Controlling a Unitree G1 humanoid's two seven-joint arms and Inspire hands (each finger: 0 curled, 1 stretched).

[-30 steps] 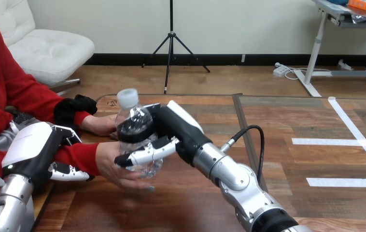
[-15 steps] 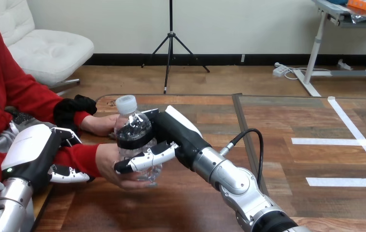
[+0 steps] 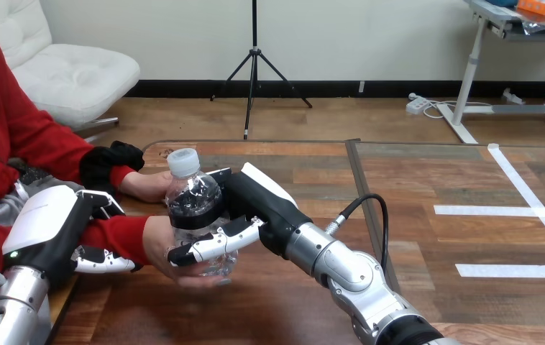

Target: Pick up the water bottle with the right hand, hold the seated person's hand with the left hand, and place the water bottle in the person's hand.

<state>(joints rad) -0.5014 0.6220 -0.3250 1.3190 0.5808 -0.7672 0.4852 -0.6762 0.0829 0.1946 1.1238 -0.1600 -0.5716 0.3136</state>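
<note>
Slippage is the hazard. My right hand (image 3: 255, 203) grips the water bottle (image 3: 192, 201), fingers curled round it, its base on the person's hand (image 3: 159, 241). My left hand (image 3: 43, 230) clasps their wrist (image 3: 120, 234). Letting go before their fingers close could tip it onto the worktop (image 3: 298, 169).

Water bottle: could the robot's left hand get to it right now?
Probably not. The left hand is curled round the person's wrist, the person's hand lies between it and the water bottle, and the right hand grips that bottle.
</note>
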